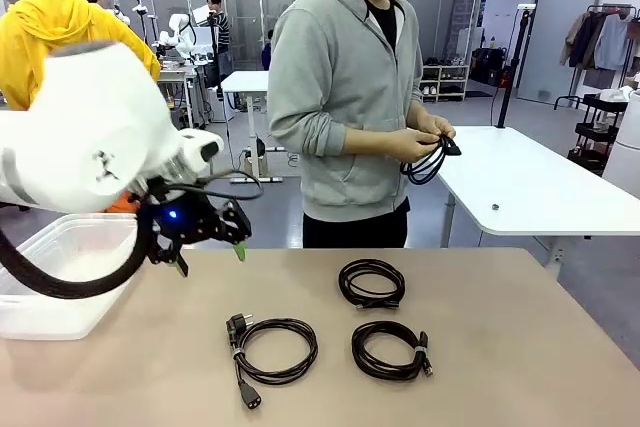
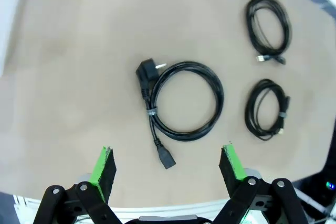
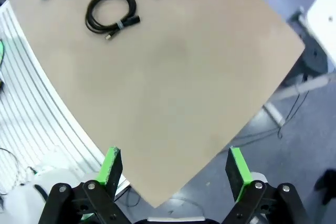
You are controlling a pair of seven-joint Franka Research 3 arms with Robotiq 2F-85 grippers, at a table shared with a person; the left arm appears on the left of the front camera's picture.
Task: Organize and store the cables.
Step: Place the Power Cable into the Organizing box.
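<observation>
Three coiled black cables lie on the tan table (image 1: 500, 347). A thick power cord (image 1: 272, 350) with a plug is at front left, a thinner coil (image 1: 371, 282) lies behind it and another coil (image 1: 390, 350) at front right. A person across the table holds a further black cable (image 1: 428, 159) in both hands. My left gripper (image 1: 210, 257) hovers open above the table's left side. From its wrist view the left gripper (image 2: 168, 169) looks down on the power cord (image 2: 184, 100) and both coils (image 2: 268, 22) (image 2: 266, 109). My right gripper (image 3: 176, 169) is open, high over the table's corner, far from the coil (image 3: 110, 10).
A clear white plastic bin (image 1: 50, 277) stands at the table's left edge, beside my left arm. A white table (image 1: 530, 182) stands behind the person at right. The right wrist view shows the table corner (image 3: 294, 51) with floor beyond.
</observation>
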